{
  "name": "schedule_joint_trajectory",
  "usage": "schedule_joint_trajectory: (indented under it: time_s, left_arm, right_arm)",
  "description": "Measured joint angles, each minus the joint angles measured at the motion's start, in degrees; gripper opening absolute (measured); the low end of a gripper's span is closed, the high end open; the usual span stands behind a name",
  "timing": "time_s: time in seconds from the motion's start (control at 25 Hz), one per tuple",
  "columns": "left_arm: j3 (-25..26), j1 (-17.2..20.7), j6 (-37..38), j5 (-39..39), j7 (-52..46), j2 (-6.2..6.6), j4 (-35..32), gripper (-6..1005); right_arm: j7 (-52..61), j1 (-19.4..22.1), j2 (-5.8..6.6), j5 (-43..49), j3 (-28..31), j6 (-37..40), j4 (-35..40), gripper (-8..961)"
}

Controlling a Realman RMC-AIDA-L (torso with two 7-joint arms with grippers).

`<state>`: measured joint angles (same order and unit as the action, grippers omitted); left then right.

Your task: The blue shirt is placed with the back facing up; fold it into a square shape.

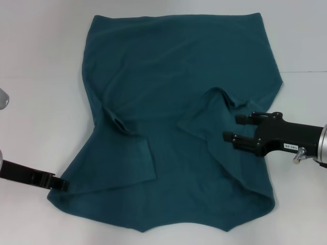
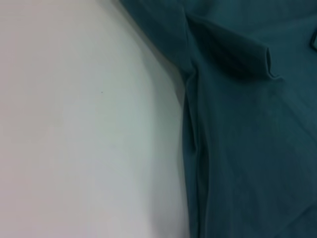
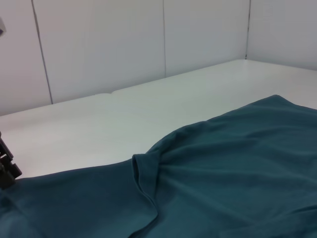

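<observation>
1. You have the blue shirt [image 1: 173,102] spread on the white table [image 1: 36,117]; it fills most of the head view, with the far edge straight and the near edge wavy and ending just short of the frame's bottom; both short sleeves lie folded inward onto the body, the left sleeve [image 1: 125,153] and the right sleeve [image 1: 214,120] each showing a creased cuff.
2. Your right gripper [image 1: 232,127] reaches in from the right side, over the shirt's right portion just beside the folded right sleeve; its two black fingers stand apart with a visible gap between them and nothing between them; whether the fingertips touch the cloth you cannot tell.
3. Your left gripper [image 1: 57,184] sits low at the shirt's near-left edge, its tip touching the fabric there; only a thin black bar shows, so you cannot tell how its fingers stand or whether it has hold of the cloth.
4. In the left wrist view you see the shirt [image 2: 247,124] beside bare table [image 2: 74,124], with a long ridge along the shirt's side edge and a folded sleeve cuff [image 2: 267,59].
5. In the right wrist view you see the shirt [image 3: 223,173] lying on the table [image 3: 124,114], a sleeve opening [image 3: 143,173] puckered upward, and white wall panels [image 3: 99,44] behind.
</observation>
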<state>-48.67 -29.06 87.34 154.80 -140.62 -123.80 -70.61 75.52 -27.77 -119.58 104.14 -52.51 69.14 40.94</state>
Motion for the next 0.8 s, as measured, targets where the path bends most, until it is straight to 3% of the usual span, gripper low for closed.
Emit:
schedule_joint_trajectory:
  time_s: [0.8]
  left_arm:
    - [-0.90, -0.12, 0.26, -0.16, -0.04, -0.09, 0.97, 442]
  right_arm:
    - [-0.02, 0.00, -0.22, 0.00, 0.76, -0.10, -0.24, 623]
